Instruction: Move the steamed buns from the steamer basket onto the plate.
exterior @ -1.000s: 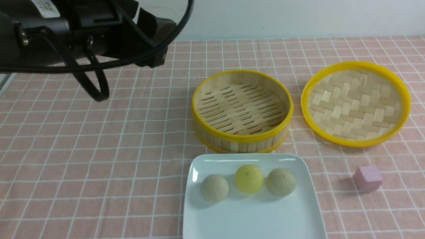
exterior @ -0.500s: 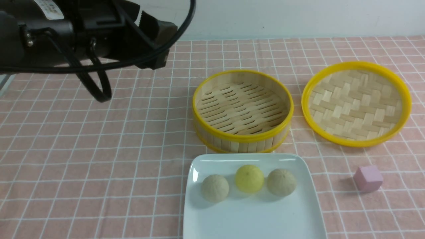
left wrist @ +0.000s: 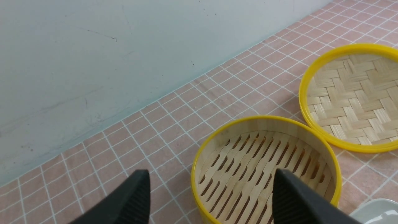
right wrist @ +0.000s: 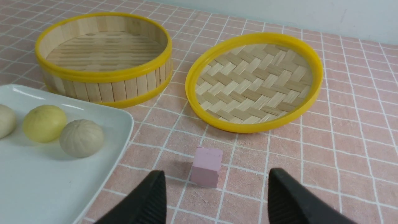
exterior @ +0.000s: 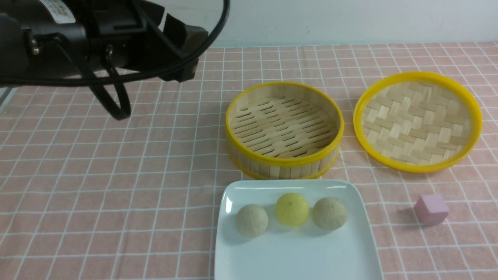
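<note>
Still almost in place, the left arm (exterior: 113, 39) has its jaws wide apart.

Bright, even light, soft shadow beneath the pink cube (right wrist: 206, 168) ahead of the right gripper (right wrist: 216, 199), its fingertips blurred

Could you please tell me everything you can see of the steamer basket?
The steamer basket is round and stands upright and open, apparently bamboo, with yellow rims at top and bottom, a wall of vertical slats and a slotted floor. Nothing lies inside. It sits on the tiled-pattern surface, just beyond the plate, and no gripper touches it.
</note>
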Tool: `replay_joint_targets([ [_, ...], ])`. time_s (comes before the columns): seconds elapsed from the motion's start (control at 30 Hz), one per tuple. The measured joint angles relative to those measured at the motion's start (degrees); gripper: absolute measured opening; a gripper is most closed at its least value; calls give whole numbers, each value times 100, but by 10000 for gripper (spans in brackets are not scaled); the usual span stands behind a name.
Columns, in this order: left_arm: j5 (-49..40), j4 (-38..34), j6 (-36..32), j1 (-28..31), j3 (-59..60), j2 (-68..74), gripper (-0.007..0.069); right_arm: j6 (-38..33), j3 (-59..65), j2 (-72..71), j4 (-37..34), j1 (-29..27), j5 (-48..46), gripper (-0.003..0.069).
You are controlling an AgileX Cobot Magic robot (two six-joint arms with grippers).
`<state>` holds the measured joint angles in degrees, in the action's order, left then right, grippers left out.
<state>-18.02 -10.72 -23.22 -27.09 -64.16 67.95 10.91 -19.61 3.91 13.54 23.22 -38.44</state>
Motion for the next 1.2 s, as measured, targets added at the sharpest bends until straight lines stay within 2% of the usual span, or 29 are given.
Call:
replay_joint_targets([
  [0.23, 0, -153, 0, 0, 0, 0, 522, -18, 0, 0, 20, 0, -18, 442],
  [0.5, 0, -1037, 2, 0, 0, 0, 522, -18, 0, 0, 19, 0, -18, 442],
  [0.6, 0, -1165, 2, 0, 0, 0, 522, -18, 0, 0, 19, 0, -18, 442],
  [0.8, 13, -1200, 2, 0, 0, 0, 522, -18, 0, 0, 19, 0, -18, 442],
  [0.93, 66, -934, -9, 0, 0, 5, 522, -18, 0, 0, 19, 0, -18, 442],
  [1.07, -77, -386, -8, 275, 30, 22, 522, -18, 0, 0, 19, 0, -18, 442],
  [1.2, -385, -323, 158, 1079, 390, -59, 522, -18, 0, 0, 21, 0, -18, 442],
])
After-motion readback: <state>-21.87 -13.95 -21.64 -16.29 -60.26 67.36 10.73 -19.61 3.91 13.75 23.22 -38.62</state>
